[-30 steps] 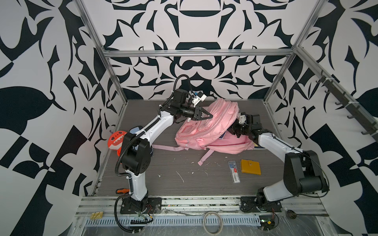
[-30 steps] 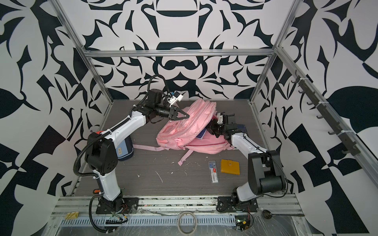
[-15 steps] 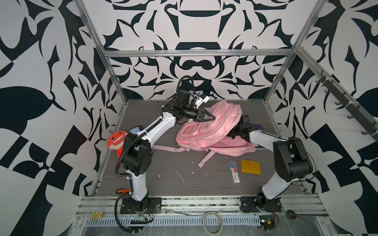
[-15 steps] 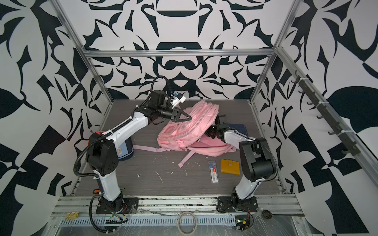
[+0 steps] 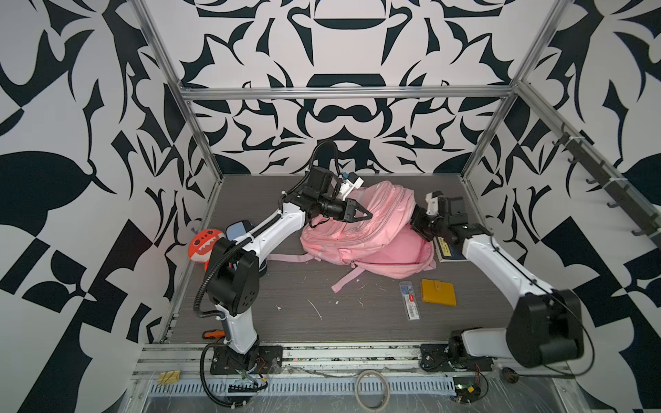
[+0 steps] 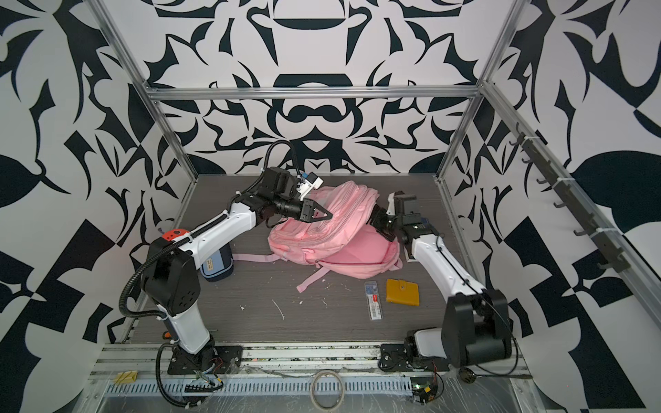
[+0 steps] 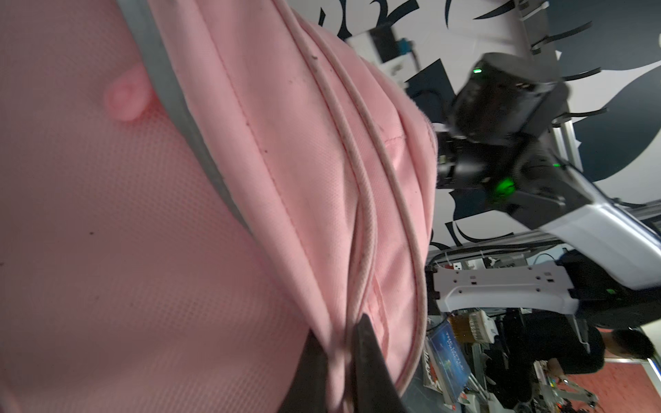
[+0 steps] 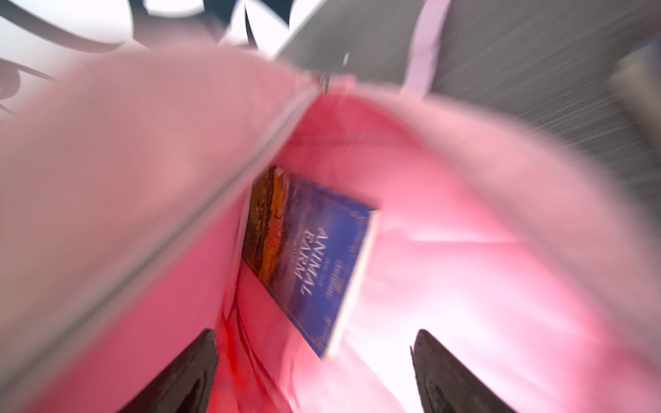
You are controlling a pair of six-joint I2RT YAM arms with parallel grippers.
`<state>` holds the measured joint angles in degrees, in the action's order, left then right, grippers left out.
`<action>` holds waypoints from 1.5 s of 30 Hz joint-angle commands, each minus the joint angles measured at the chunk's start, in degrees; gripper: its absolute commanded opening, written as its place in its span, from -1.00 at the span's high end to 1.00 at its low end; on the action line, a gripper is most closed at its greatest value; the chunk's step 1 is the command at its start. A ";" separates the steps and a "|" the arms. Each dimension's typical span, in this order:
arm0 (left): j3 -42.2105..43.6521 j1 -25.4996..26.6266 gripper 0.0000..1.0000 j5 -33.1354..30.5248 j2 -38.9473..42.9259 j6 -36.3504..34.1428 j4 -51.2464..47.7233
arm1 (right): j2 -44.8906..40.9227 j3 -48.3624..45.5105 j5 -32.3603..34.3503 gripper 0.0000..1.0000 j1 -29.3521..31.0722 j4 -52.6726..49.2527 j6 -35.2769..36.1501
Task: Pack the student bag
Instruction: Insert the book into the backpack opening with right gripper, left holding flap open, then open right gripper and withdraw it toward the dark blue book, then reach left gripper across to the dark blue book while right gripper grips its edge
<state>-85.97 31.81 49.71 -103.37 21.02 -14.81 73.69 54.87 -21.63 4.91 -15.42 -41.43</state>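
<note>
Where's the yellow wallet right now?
The yellow wallet lies on the table, right of centre in both top views, beside a clear packet and in front of the pink backpack.

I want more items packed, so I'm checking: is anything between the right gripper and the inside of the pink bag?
Nothing visible blocks it. The right gripper, jaws open, faces into the student bag, whose upper flap the left gripper pinches up. A blue book lies deeper inside.
</note>
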 commanded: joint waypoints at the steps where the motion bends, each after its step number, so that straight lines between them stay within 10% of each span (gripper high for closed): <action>1: 0.86 -0.96 1.00 -3.46 -1.02 -2.90 1.10 | -5.41 -0.51 1.15 -0.86 -5.29 -10.25 6.33; 6: 1.69 -0.88 0.95 -6.78 -4.09 -1.67 2.68 | -4.97 1.09 1.06 -0.88 -16.89 -17.52 15.37; 20: -13.44 6.35 -0.93 -29.42 -7.52 -5.95 -22.15 | 14.92 8.90 3.08 -0.80 -29.99 -15.19 28.68; 36: -46.98 24.32 -1.00 -11.58 -36.07 7.75 -26.09 | 34.83 25.05 4.30 -0.65 -31.25 -16.45 33.53; 45: -41.93 24.44 -0.90 -12.19 -40.54 18.54 -9.56 | 35.38 21.19 2.99 -0.55 -31.19 -13.89 31.05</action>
<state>-130.19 56.64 36.95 -143.24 34.61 -31.20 111.63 77.36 -18.37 -26.15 -30.35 -9.30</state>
